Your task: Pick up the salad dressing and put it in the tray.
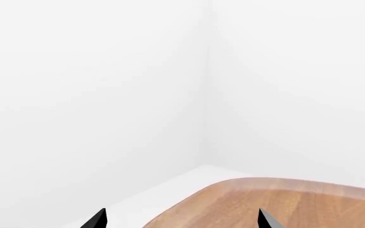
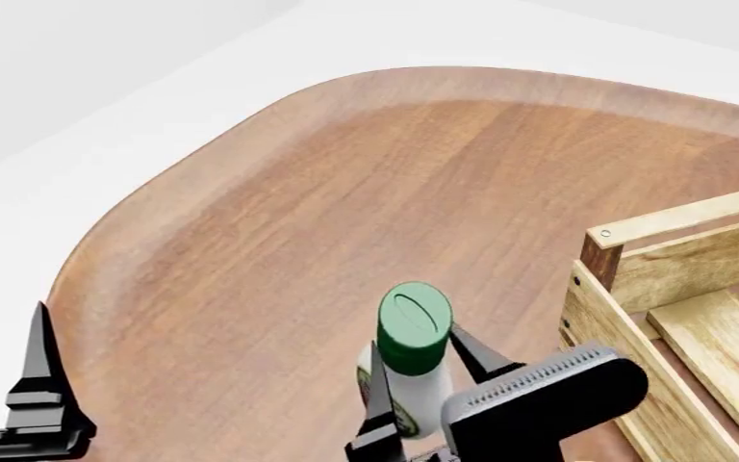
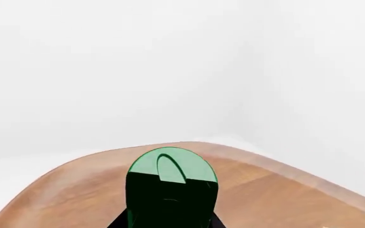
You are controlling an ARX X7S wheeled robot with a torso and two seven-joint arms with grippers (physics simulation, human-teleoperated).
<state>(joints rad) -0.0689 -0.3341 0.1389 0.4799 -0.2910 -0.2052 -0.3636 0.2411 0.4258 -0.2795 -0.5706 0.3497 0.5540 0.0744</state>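
The salad dressing (image 2: 411,358) is a white bottle with a green cap, standing upright near the front of the wooden table (image 2: 344,192). My right gripper (image 2: 423,373) has a finger on each side of the bottle and is shut on it. In the right wrist view the green cap (image 3: 171,178) fills the space between the jaws. The tray (image 2: 691,318), a light-wood slatted crate with dark corner posts, stands just right of the bottle. My left gripper (image 2: 43,385) is open and empty at the table's front left; its fingertips (image 1: 99,219) show far apart in the left wrist view.
The rounded edge of the table (image 1: 277,199) curves round at the far left, with white floor and walls beyond. The crate's near corner post (image 2: 600,255) stands close to my right gripper.
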